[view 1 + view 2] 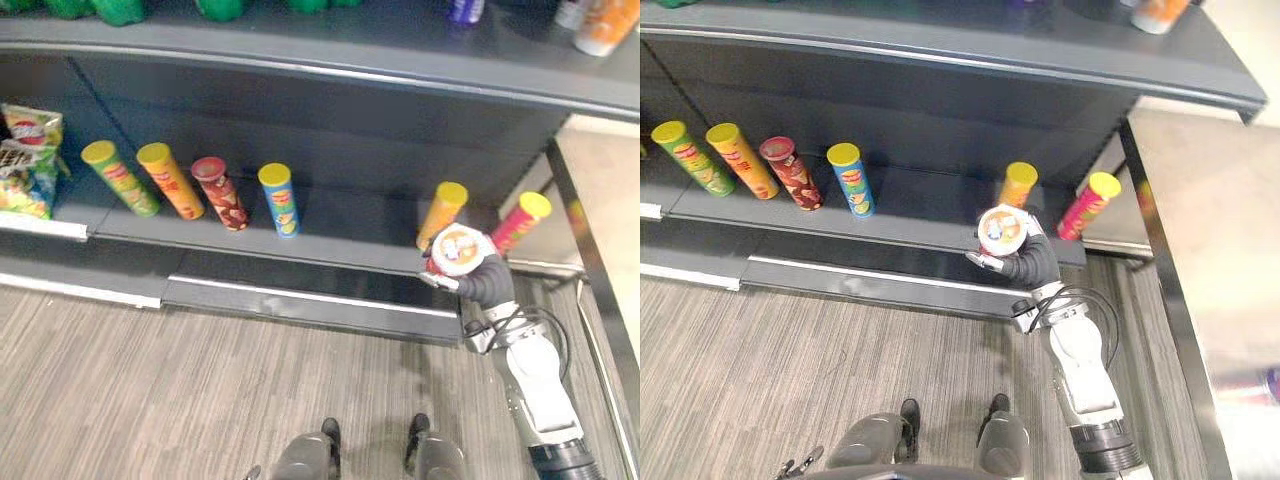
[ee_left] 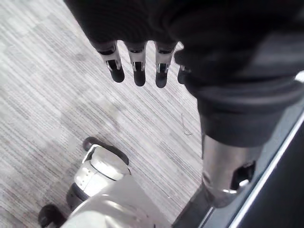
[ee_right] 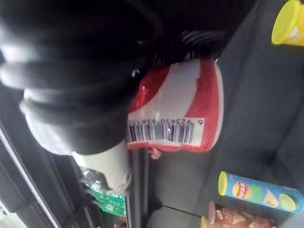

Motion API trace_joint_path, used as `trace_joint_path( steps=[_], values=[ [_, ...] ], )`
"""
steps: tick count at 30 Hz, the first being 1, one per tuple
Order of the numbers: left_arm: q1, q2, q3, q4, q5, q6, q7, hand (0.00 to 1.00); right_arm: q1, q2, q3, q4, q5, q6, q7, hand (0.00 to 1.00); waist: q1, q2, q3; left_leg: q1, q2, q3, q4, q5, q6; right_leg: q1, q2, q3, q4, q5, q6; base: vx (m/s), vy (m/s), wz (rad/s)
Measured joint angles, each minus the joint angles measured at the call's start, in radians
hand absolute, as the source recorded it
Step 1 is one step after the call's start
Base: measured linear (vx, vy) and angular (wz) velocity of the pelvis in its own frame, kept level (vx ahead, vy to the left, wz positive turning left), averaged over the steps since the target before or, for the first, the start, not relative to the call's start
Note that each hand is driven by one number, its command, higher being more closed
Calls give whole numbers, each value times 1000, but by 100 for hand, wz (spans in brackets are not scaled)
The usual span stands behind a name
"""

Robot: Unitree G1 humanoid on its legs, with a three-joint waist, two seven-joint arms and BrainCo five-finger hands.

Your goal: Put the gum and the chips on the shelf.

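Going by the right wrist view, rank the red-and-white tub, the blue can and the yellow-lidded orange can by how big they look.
1. red-and-white tub, held in the right hand; it is also nearest the camera.
2. blue can.
3. yellow-lidded orange can; it is cut off at the picture's edge, so its place is unsure.

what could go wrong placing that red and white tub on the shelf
The red-and-white round tub in the right hand is close to the yellow-lidded orange tube and yellow-lidded pink tube; it might topple one. It is at the front edge of the dark shelf, so an early release could drop it.
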Motion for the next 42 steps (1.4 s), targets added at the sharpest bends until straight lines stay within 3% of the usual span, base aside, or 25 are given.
trace_joint_path(
  steps=[3, 6, 9, 17, 21, 27, 29, 33, 38, 42],
  values=[
    [4, -31, 13, -3, 3, -4, -3, 0, -17, 0, -10, 1, 44, 0, -2, 100, -1, 15, -15, 9, 46, 6, -41, 29, -46, 29, 45, -40, -57, 8, -28, 219, -209, 16],
    [4, -32, 13, -3, 3, -5, -2, 0, -14, -1, -29, 2, 44, 0, -3, 100, -13, 16, -19, 71, 59, 25, -119, 65, -81, 71, 56, -59, -73, 6, -34, 113, -122, 12],
    [4, -32, 10, -5, 11, -16, -2, 0, -9, 2, -42, 2, 43, 0, -13, 100, -29, 20, -30, 88, 56, 35, -160, 80, -80, 84, 55, -70, -92, 6, -34, 47, -15, 14],
    [3, -25, -4, 2, 23, -35, -1, 0, 30, 17, -42, 4, 34, 0, -19, 100, -35, 14, -60, 150, 50, 64, -319, 171, -78, 90, 54, -89, -110, 6, -34, -65, -14, 8],
    [5, -21, -4, 8, 41, -34, 2, 0, 44, 17, -41, 3, 34, 0, -19, 100, -54, 9, -81, 167, 58, 118, -371, 193, -79, 88, 58, -82, -125, 13, -33, -119, -1, -6],
    [0, -16, -4, 7, 55, -31, 17, 0, 47, 4, -43, 3, 44, 31, -9, 100, -57, 6, -100, 183, 60, 167, -397, 198, -74, 100, 67, -54, -168, 44, -24, -41, 15, -14],
    [-7, -16, -3, 5, 64, -30, 26, 0, 22, -1, -47, 1, 76, 78, 9, 100, -56, 5, -107, 182, 60, 169, -398, 205, -75, 99, 71, -47, -176, 56, -34, 27, 13, -4],
    [-17, -14, 0, 0, 96, -19, 29, 0, -60, -25, -85, -4, 224, 216, 44, 100, -56, 5, -109, 182, 64, 169, -398, 213, -64, 99, 79, -43, -188, 71, -44, 51, -8, -2],
    [-20, -15, 16, 1, 123, -1, 30, 0, -183, -66, -111, -4, 361, 375, 8, 100, -56, 3, -111, 186, 68, 169, -398, 218, -63, 105, 85, -40, -199, 76, -48, 19, -8, -2],
    [-20, -16, 23, 4, 132, 0, 28, 0, -306, -103, -120, 20, 369, 419, -50, 100, -56, 3, -112, 198, 70, 169, -398, 218, -63, 130, 91, -38, -225, 92, -51, -10, -1, -2]
  ],
)
